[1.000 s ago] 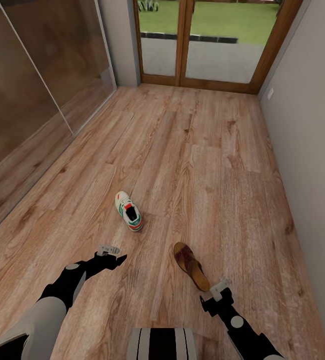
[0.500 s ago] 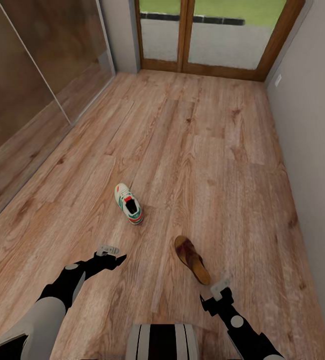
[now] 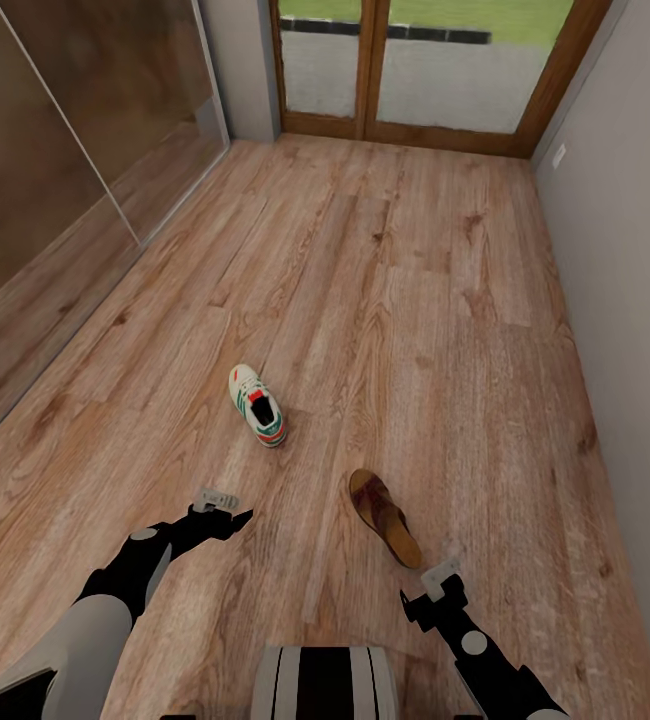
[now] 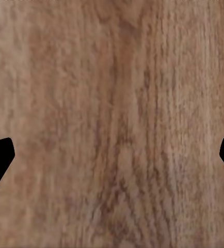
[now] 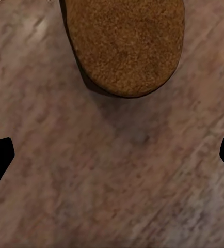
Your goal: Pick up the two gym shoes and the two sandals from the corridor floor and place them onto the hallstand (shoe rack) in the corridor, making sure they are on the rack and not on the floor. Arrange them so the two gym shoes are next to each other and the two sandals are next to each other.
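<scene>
One gym shoe [image 3: 257, 405], white with green stripes and a red tongue, lies on the corridor floor [image 3: 395, 300] left of centre. One brown sandal [image 3: 385, 517] lies nearer and to the right. My left gripper [image 3: 227, 508] hovers open above bare planks, short of the shoe; in the left wrist view the left gripper [image 4: 112, 160] has only floor between its fingers. My right gripper [image 3: 441, 578] is open just behind the sandal's heel. The right wrist view has the sandal's heel [image 5: 125, 44] ahead of the open right gripper [image 5: 112, 160]. The hallstand is out of view.
A glossy brown sliding panel [image 3: 75, 150] runs along the left side. A grey wall [image 3: 625, 300] bounds the right. Glass doors in a wooden frame [image 3: 365, 70] close the corridor's far end. My trunk [image 3: 325, 685] shows at the bottom.
The whole head view has shifted a little over the second, so the doors sit higher in it: the camera moved. Shoe, sandal and both arms keep their places.
</scene>
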Motion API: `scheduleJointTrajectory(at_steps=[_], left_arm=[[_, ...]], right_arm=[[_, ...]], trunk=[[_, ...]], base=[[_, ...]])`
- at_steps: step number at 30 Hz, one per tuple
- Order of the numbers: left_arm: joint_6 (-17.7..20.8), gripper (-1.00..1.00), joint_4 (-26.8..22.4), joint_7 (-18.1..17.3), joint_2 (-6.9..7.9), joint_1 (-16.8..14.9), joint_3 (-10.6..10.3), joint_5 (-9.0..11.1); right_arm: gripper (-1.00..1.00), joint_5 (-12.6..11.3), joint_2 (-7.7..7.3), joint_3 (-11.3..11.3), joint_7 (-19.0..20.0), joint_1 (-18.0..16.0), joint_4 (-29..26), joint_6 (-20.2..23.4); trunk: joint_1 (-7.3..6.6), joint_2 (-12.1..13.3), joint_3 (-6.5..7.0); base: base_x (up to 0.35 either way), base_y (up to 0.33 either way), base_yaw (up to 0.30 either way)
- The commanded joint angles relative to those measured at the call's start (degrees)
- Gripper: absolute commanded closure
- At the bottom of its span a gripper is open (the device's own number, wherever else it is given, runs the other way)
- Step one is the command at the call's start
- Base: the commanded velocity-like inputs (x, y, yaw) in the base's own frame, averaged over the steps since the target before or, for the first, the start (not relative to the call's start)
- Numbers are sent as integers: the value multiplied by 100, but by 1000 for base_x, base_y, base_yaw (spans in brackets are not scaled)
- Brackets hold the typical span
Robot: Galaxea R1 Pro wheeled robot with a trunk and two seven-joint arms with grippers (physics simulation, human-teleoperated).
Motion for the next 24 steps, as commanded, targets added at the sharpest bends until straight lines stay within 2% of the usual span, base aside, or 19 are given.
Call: scheduleJointTrajectory(at_steps=[1,8,24], left_arm=[[7,-100,-6,-43,-7,-4,49,-48],[9,-100,-11,-57,-8,-4,44,-35],[9,-100,-2,-68,7,-4,51,-41]], right_arm=[[-100,17,1,-9,14,-2,0,-14],[-100,17,1,-10,14,-2,0,-14],[-100,8,1,-10,14,0,0,-14]], trunk=[[-1,-1,-3],[-1,-1,-4],[-1,-1,-4]], base=[[64,0,0],[158,0,0],[39,0,0]])
